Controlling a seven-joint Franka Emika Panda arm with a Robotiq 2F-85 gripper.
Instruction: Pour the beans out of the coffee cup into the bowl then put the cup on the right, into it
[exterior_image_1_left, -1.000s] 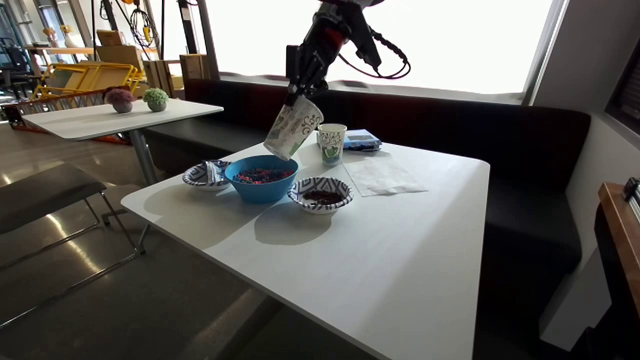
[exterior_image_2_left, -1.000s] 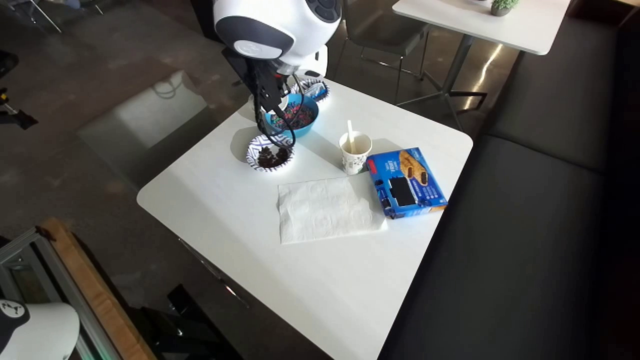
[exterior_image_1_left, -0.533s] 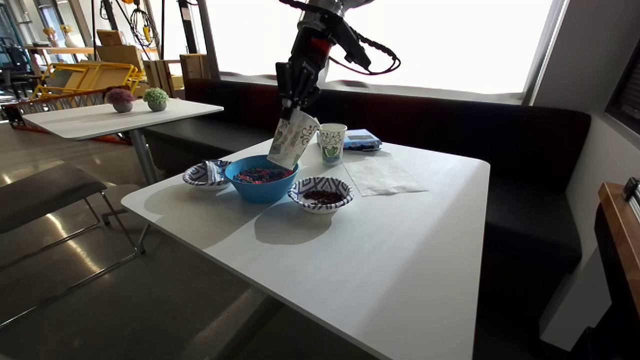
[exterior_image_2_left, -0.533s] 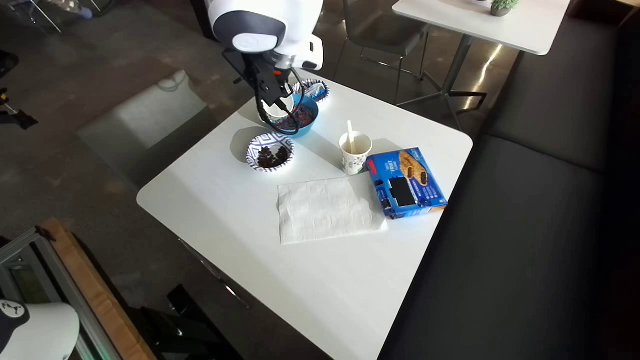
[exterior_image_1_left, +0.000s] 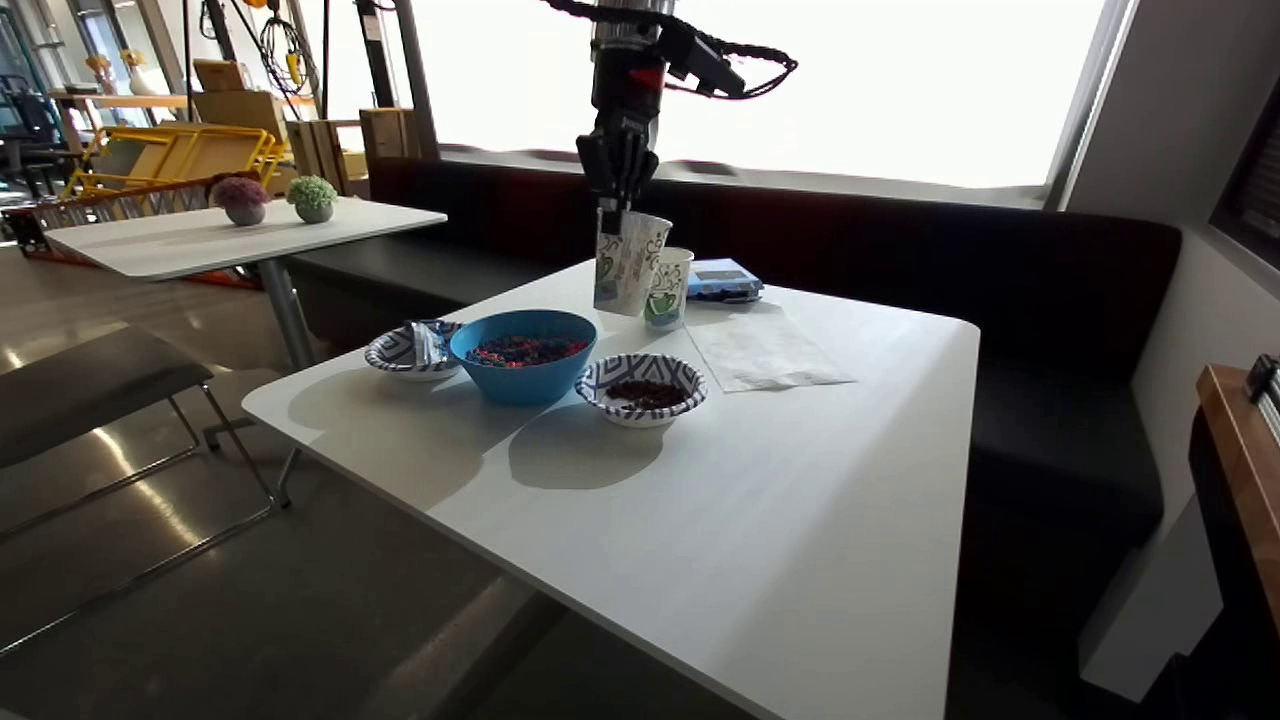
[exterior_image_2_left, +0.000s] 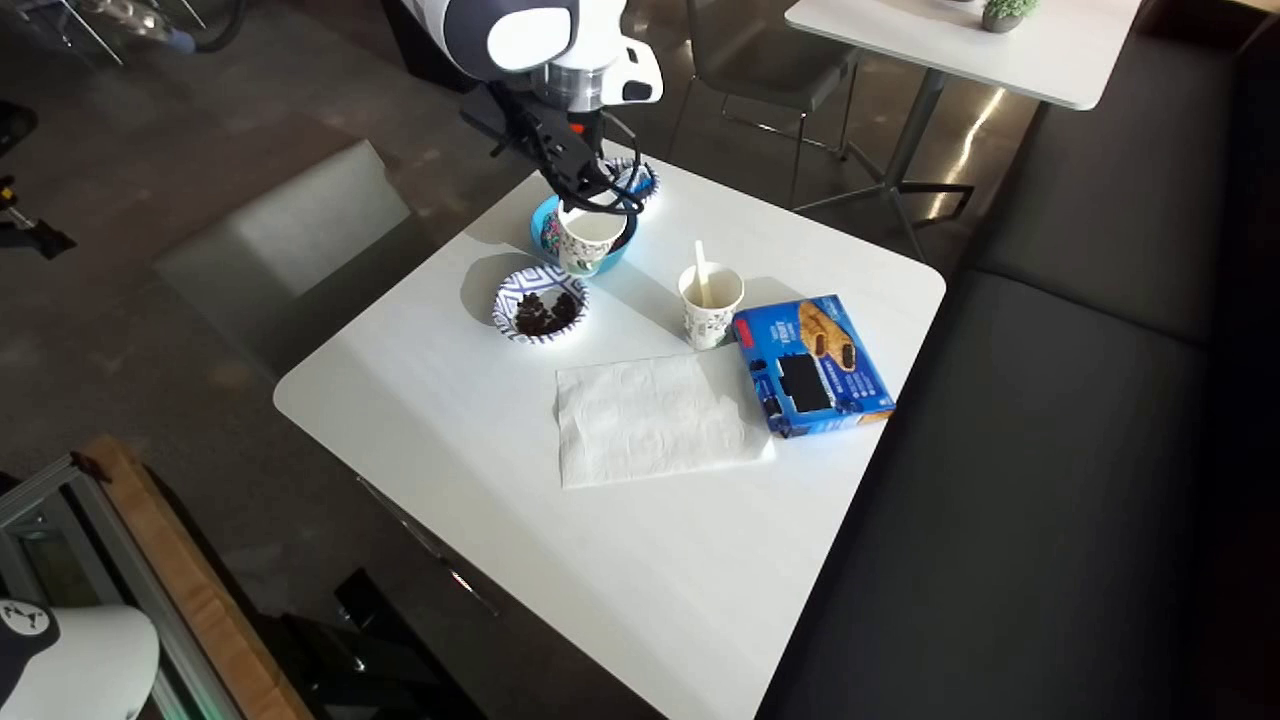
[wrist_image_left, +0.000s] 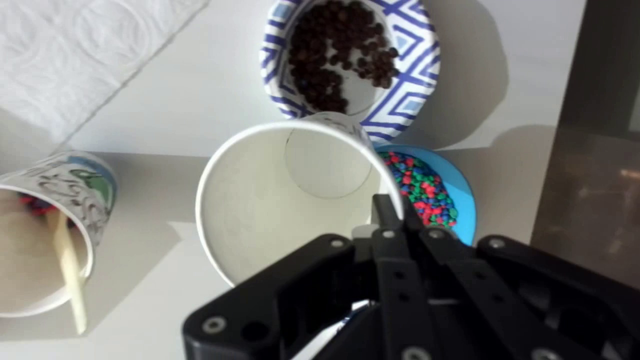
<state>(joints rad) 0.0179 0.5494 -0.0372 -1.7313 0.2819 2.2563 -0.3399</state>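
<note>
Leftmost of the task's things, in an exterior view, sits the blue bowl (exterior_image_1_left: 528, 385), holding tiny red, green and blue pieces (wrist_image_left: 425, 192); it looks rigid and can be left where it stands. Next, to its right, comes the held cup (exterior_image_1_left: 632, 268), in the air above the table (exterior_image_1_left: 800, 500). It appears to be thin paper, bare inside, so it should be very light, smooth, and easily creased by a hard squeeze. The pincer (wrist_image_left: 397, 215) is clamped on its wall at the rim, one finger inside and one outside; that suits it, since the thick lip should be its stiffest part. Its mouth points up, its long axis leaning slightly, foot left of mouth. Nearer is the patterned bowl (exterior_image_1_left: 640, 418) with brown beans (wrist_image_left: 320, 55). At the right is the standing cup (exterior_image_1_left: 673, 292), upright, mouth up, a pale stick (exterior_image_2_left: 702, 272) leaning in it. It should be just as crushable; I judge setting the held cup down beside it comes next.
</note>
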